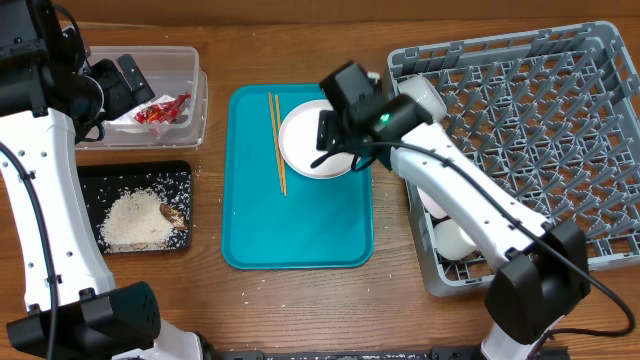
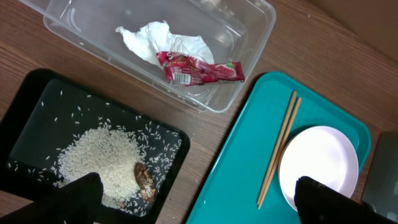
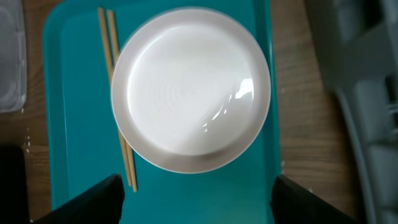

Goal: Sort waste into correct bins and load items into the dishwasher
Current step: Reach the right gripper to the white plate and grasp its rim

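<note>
1. Overhead view: a teal tray (image 1: 297, 225) lies mid-table. On its far half are two chopsticks (image 1: 277, 140) side by side, with a white plate (image 1: 300, 140) just to their right. The right gripper (image 1: 335, 125) hangs over the plate's right side. At far left is a clear tub (image 1: 196, 105) holding a napkin (image 1: 122, 122) and a red wrapper (image 1: 162, 110). The left gripper (image 1: 118, 85) is above the tub. Nearer on the left, a black tray (image 1: 135, 175) holds rice (image 1: 133, 220) and a brown lump (image 1: 172, 213). The grey dish rack (image 1: 530, 130) fills the right. A white cup (image 1: 425, 95) sits at its far-left corner and pale bowls (image 1: 455, 240) at its near-left corner.

2. Left wrist view: the left gripper (image 2: 196, 186) is spread wide and holds nothing. One of its fingers (image 2: 81, 199) is over the black tray (image 2: 37, 106), the other by the plate (image 2: 320, 162). The wrapper (image 2: 199, 68) rests against the napkin (image 2: 149, 37) inside the tub (image 2: 261, 37). The lump (image 2: 144, 180) touches the rice (image 2: 99, 155) heap.

3. Right wrist view: the right gripper (image 3: 198, 183) is wide open and empty, its fingers (image 3: 93, 202) on either side of the plate's (image 3: 189, 87) near rim and above it. The chopsticks (image 3: 107, 62) run past the plate's left edge on the teal tray (image 3: 68, 62).
</note>
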You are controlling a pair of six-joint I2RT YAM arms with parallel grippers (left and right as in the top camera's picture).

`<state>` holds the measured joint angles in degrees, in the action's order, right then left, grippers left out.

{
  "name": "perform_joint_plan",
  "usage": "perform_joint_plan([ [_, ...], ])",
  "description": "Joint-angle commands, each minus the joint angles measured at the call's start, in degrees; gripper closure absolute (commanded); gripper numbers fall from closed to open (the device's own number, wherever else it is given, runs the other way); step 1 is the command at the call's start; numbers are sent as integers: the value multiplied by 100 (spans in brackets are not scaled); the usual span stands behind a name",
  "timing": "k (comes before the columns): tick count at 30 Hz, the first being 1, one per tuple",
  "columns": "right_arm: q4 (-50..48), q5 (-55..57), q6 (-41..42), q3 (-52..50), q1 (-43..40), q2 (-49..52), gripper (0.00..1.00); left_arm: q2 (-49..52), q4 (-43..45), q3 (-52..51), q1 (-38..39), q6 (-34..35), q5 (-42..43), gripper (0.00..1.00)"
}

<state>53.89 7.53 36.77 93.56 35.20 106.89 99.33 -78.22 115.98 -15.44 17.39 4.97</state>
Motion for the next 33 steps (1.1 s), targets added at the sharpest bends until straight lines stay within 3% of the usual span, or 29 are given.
perform_joint_plan([
  [1,-597,-142,1196,-793,2,-13,29,-4,4,127,-24,-68,42,0],
  [6,-1816,-114,1624,-1873,4,-13,40,-4,4,127,-24,-68,42,0],
  [10,-2277,-72,1821,-2173,2,22,46,-4,4,127,-24,-68,42,0],
  [18,-2391,-234,1921,-2184,-7,555,54,-4,4,127,-24,-68,42,0],
  [24,-2424,-343,1921,-2184,-7,728,69,-4,4,127,-24,-68,42,0],
  [28,-2122,-780,1867,-2181,-7,728,96,-4,4,127,-24,-68,42,0],
  [33,-1742,-1384,1217,-2181,-7,723,96,-4,4,127,-24,-68,42,0],
])
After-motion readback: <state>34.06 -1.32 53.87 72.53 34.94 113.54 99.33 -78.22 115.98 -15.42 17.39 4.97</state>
